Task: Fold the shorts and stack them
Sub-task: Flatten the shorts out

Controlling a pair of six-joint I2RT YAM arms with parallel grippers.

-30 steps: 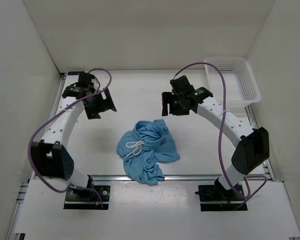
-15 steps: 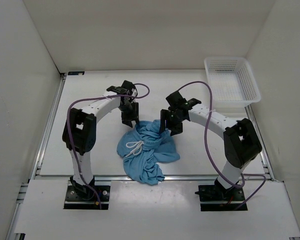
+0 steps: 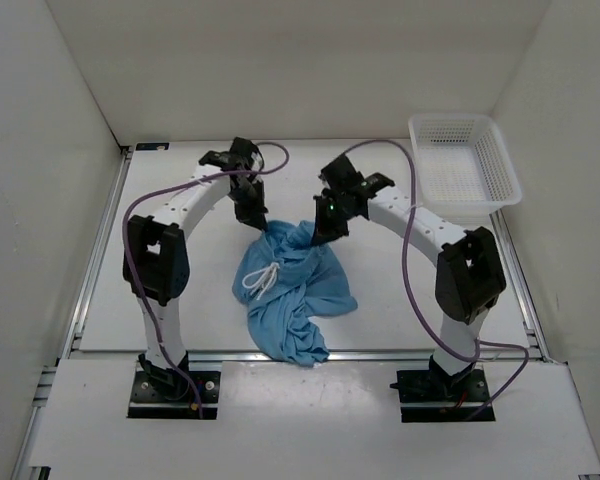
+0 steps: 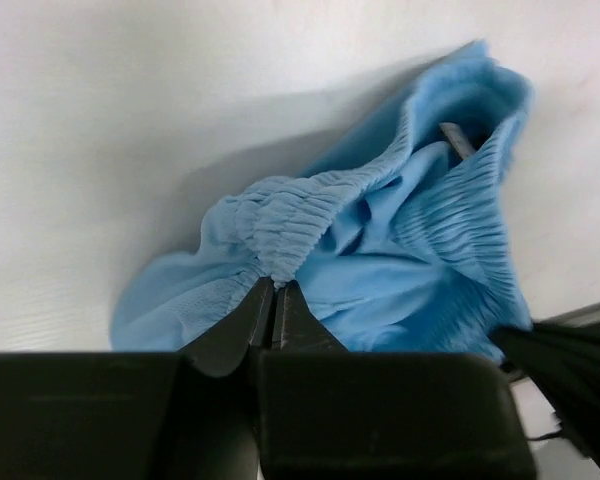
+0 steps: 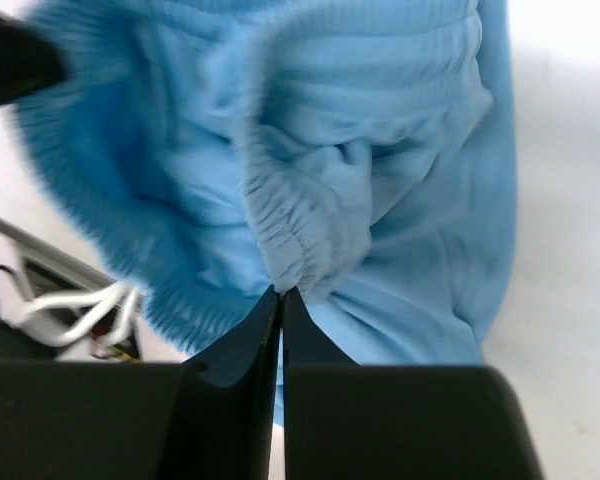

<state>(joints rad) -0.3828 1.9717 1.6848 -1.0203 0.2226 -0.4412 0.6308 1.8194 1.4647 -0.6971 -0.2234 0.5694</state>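
The light blue shorts (image 3: 292, 295) lie crumpled in the middle of the table, white drawstring (image 3: 261, 280) on top. My left gripper (image 3: 259, 222) is shut on the gathered elastic waistband (image 4: 280, 225) at the far left of the heap. My right gripper (image 3: 320, 232) is shut on the waistband (image 5: 298, 235) at the far right. The two grippers stand a short way apart at the far edge of the shorts. In the right wrist view the drawstring (image 5: 75, 312) shows at lower left.
A white mesh basket (image 3: 463, 159) stands at the back right corner. White walls enclose the table on three sides. A metal rail (image 3: 370, 352) runs along the near edge in front of the arm bases.
Both arms swung in from the sides to the far edge of the shorts. Both grippers closed on the waistband, and the cloth's far edge has been drawn back a little.
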